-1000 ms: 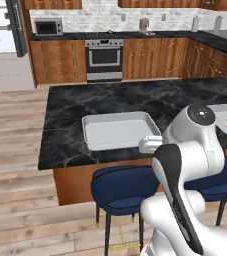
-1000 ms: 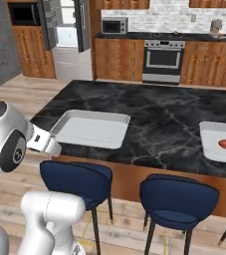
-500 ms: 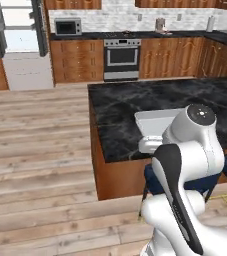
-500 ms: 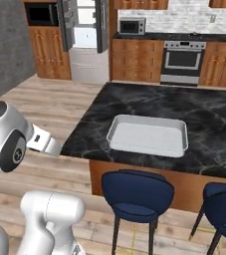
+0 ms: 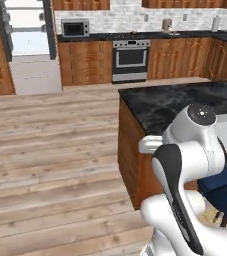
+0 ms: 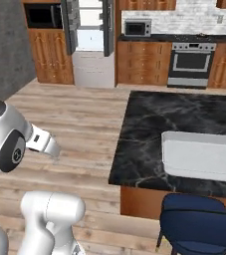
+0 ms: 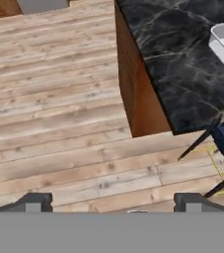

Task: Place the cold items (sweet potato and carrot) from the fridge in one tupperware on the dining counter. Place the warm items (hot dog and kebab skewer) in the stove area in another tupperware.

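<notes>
Swinging left with the base, we now face the far wall of the kitchen rather than the counter: a second ago the dark dining counter (image 6: 184,119) filled the middle of both base views, and now it sits off to the right with bare wooden floor (image 5: 50,150) in front of us. The fridge (image 6: 87,42) with its doors open stands ahead at the back wall, and the stove (image 5: 131,60) to its right. One grey tupperware (image 6: 201,157) lies on the counter, with nothing in it that we can see, so we judge no item placed in it yet and the drive as a run toward the stove area for the hot dog and kebab skewer, which are too far off to make out. Our claw (image 7: 113,202) hangs over the floor, tips spread wide, carrying nothing.
</notes>
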You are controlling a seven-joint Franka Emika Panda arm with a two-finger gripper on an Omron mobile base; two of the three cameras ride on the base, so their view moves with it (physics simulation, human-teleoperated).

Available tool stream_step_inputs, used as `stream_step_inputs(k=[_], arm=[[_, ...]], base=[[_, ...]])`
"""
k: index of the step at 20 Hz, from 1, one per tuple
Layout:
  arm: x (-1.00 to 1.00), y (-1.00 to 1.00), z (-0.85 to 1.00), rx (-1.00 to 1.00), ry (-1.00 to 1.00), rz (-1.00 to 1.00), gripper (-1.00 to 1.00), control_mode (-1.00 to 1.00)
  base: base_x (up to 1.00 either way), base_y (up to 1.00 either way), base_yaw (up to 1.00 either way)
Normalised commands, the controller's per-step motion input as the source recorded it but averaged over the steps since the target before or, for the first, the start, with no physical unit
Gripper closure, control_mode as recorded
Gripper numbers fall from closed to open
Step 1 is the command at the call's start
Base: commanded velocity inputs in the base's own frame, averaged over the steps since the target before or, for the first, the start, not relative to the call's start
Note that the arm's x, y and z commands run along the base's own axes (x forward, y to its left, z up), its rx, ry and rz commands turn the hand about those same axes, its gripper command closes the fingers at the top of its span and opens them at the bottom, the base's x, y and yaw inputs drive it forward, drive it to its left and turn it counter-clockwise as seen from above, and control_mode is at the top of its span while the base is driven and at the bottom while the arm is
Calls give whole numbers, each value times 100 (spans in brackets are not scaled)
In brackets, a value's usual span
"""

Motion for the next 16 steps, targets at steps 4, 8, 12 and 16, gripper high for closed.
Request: stream_step_inputs(k=[4, 8, 12, 16], arm=[[0, 0, 0, 0, 0, 0, -100, 100], [0, 0, 0, 0, 0, 0, -100, 100], [0, 0, 0, 0, 0, 0, -100, 100], [0, 0, 0, 0, 0, 0, -100, 100]], base=[[86, 100, -32], [91, 100, -34], [93, 98, -35], [90, 85, -43]])
